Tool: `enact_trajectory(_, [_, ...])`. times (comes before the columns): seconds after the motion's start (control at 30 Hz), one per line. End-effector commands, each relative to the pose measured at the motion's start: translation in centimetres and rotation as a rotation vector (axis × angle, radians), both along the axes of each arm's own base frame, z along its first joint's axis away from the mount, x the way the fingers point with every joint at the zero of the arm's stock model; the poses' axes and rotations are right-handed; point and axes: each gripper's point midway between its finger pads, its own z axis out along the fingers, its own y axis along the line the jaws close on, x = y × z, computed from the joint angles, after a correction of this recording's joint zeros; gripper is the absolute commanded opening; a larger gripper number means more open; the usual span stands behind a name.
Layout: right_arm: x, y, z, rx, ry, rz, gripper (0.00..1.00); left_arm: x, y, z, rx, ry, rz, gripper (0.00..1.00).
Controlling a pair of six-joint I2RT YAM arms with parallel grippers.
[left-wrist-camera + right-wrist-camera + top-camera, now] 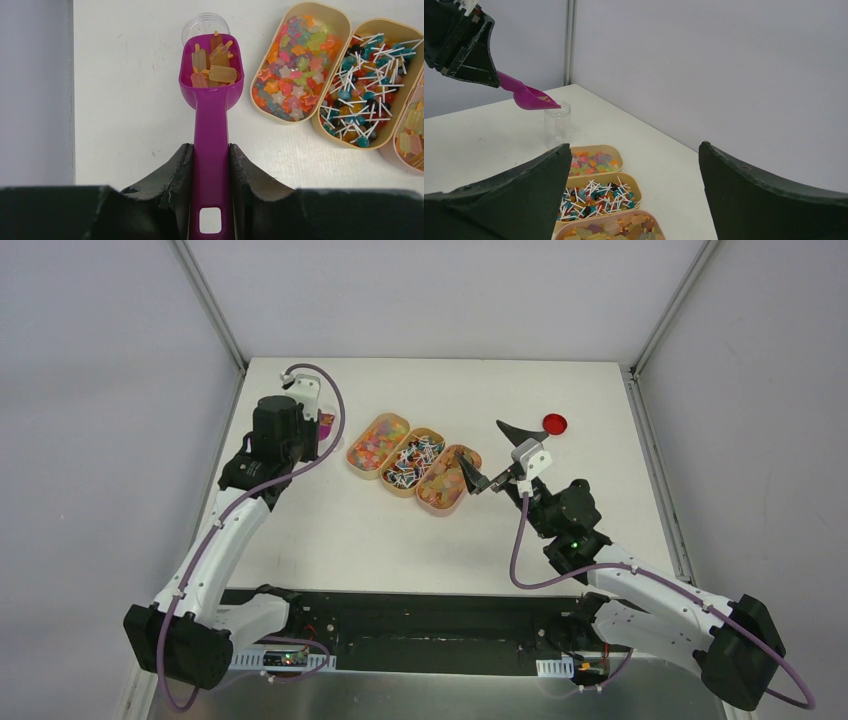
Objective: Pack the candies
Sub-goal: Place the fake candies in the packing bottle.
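The step in hand looks like the transfer from scoop to jar. The left tool [210,150] is clamped on the handle of a magenta scoop [212,85], one finger on each side of the flat stem. The scoop's bowl carries a small load of translucent orange-yellow gummies [220,74]. The front lip of the scoop hangs over the mouth of a clear jar [205,22], which stands upright at the far left of the tabletop [400,540]. In the right wrist view the scoop slopes down toward the jar and sits just above its rim; I cannot tell whether they touch. No candy can be made out inside the jar. The rest of the candies lie in three beige oval trays set side by side in a slanted row at the middle of the tabletop. The mixed bright bits [295,75] are in the far-left tray [320,5], the stick-bearing pieces [365,85] in the middle one, and more gummies [412,130] in the near-right one. The right tool [634,150] hovers just right of that row, spread wide and holding nothing. A flat red disc [555,423] lies farther right. The next move, I judge, calls for tipping the scoop more steeply with its lip centred over the jar. The mouth looks no wider than the bowl, so a fast tilt could spill gummies past the rim.
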Motion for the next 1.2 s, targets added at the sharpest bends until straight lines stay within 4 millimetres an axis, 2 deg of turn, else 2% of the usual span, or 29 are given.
enact_trajectory(0.0, [0.0,-0.2,0.4,0.007,-0.015,-0.013,1.0,0.7,-0.2,2.2,-0.014,-0.03,-0.015,0.0])
enact_trajectory(1.17, [0.2,-0.3,0.0,-0.012,-0.017,-0.025,1.0,2.7,0.8,3.4,0.063,0.072,0.036,0.0])
